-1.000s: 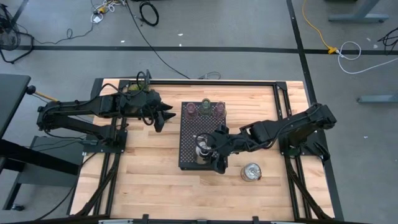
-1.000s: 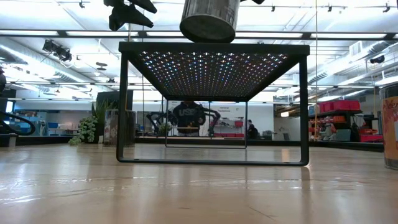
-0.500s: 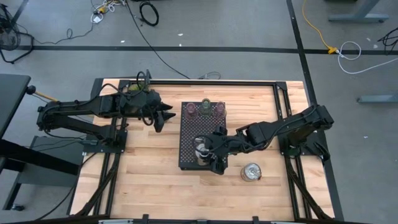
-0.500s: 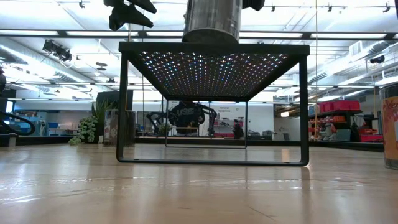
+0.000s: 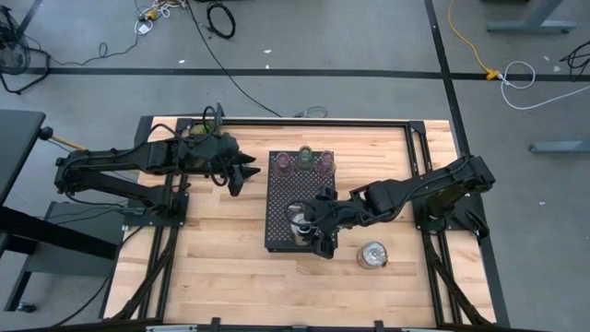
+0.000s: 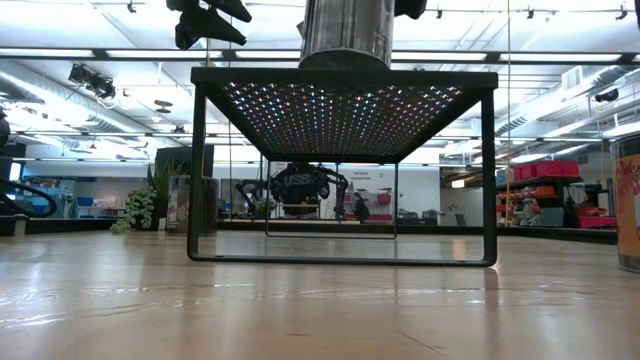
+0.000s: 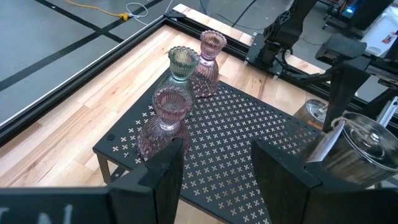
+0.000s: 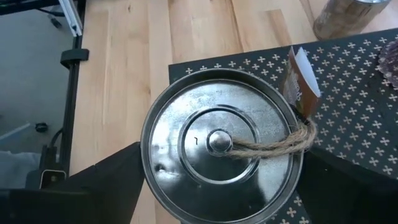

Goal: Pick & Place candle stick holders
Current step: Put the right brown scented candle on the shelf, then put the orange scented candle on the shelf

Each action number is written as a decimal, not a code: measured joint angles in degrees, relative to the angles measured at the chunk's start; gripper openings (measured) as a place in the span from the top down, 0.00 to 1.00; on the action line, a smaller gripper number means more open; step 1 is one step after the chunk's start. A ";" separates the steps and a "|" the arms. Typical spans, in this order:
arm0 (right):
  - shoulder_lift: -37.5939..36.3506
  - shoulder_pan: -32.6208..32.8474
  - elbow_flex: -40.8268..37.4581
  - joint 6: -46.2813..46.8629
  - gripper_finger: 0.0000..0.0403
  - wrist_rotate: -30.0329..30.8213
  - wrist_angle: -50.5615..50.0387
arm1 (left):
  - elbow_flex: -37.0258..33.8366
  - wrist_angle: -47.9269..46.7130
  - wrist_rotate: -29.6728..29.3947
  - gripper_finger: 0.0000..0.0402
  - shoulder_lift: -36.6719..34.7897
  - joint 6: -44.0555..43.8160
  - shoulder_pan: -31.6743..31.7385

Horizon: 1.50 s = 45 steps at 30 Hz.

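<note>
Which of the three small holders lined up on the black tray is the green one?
The middle holder of the row on the tray; the two flanking it are pinkish.

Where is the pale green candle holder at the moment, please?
In the high view the pale green candle holder stands at the far edge of the black perforated tray, between the two pinkish holders; the left wrist view shows it upright.

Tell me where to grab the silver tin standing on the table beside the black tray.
Grip the silver tin across its round side wall, coming straight down. It stands upright and alone on the table, with room on every side. The right claw grips its twin on the tray; the left claw sits open beside the tray.
</note>
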 joint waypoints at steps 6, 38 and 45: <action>-0.03 -0.17 0.00 0.00 0.03 -0.09 0.84 | 0.00 -0.01 0.00 0.53 0.00 -0.02 0.00; -6.93 -0.87 0.00 -1.24 0.02 4.38 -10.42 | 0.00 -0.07 0.01 0.53 0.00 -0.09 0.00; -9.58 -0.30 0.00 4.99 0.02 1.46 -28.06 | 0.00 -0.06 0.00 0.53 0.00 -0.09 -0.02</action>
